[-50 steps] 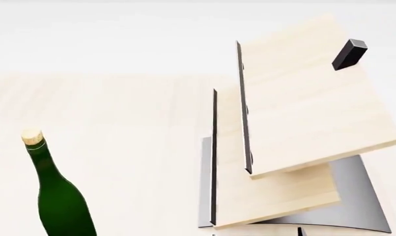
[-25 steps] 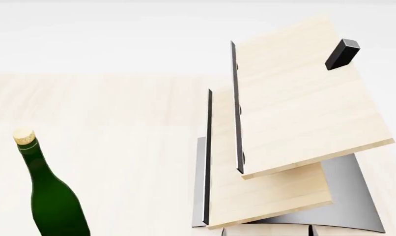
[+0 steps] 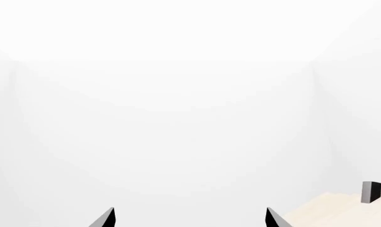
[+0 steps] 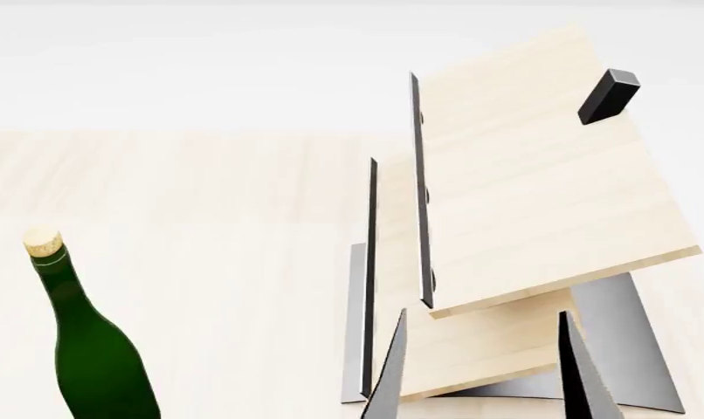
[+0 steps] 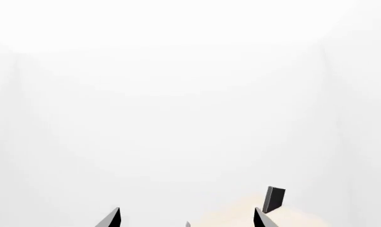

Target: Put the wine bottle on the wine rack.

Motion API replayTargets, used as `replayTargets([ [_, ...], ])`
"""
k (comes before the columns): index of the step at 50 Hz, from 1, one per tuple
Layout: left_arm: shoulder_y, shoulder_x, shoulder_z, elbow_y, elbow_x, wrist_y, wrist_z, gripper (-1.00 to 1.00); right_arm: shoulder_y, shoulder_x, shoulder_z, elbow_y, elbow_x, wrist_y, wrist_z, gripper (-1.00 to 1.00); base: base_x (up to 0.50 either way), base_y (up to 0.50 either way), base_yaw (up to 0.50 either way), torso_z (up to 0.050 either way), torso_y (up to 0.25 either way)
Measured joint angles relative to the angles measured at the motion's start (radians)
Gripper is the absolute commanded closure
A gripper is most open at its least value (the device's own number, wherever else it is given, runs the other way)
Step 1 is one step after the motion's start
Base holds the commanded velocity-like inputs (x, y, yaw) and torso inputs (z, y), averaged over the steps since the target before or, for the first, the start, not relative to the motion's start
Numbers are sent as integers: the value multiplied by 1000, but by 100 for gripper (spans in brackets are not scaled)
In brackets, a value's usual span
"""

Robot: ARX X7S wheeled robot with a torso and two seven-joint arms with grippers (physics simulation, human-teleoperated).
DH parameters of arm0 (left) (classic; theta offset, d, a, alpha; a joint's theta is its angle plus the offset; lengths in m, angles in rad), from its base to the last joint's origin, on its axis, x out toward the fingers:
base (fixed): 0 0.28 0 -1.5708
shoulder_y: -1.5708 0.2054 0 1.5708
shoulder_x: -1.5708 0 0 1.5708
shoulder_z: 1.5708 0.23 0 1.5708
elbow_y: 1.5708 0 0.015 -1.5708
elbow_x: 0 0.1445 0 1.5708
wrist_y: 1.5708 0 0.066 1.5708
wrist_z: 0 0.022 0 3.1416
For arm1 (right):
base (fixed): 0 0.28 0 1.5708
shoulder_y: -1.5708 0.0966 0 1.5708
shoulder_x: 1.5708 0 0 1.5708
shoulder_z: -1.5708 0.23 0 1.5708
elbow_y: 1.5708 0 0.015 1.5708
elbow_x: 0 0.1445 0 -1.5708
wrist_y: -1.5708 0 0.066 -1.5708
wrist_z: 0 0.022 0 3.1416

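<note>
1. Two dark, pointed fingertips (image 4: 389, 375) are seen rising from the lower edge of the head view in front of the wine rack (image 4: 515, 218); they are spread wide apart, with nothing between them. Which arm they belong to cannot be told from that view.
2. In the left wrist view, the left gripper (image 3: 189, 218) is shown by two black tips set wide apart, with only white background between them.
3. In the right wrist view, the right gripper (image 5: 185, 218) is likewise seen with its tips held wide and nothing gripped.
4. The wine rack's two slanted light-wood boards are stacked with black edge rails, above a grey metal base (image 4: 620, 349). A small black block (image 4: 609, 96) is set on the upper board.
5. The wine bottle (image 4: 90, 349) is standing upright on the pale wooden table (image 4: 212, 218), well apart from the rack, to the rack's left in the head view, touched by no gripper.
</note>
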Motion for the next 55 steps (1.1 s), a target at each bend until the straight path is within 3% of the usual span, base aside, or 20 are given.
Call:
replayTargets([
  [15, 1, -3, 6, 3, 9, -1, -5, -100, 304, -39, 11, -71, 33, 373, -15, -100, 0, 0, 0, 0, 0],
  [33, 0, -7, 10, 10, 13, -7, -11, -100, 609, -23, -37, -35, 113, 616, -136, -100, 0, 0, 0, 0, 0],
  [45, -4, -10, 12, 9, 13, -10, -15, -100, 751, -24, -50, -32, 294, 886, -296, -100, 0, 0, 0, 0, 0],
  [55, -6, -12, 15, 8, 12, -12, -18, -100, 882, -64, 46, 44, 550, 1115, -430, -100, 0, 0, 0, 0, 0],
])
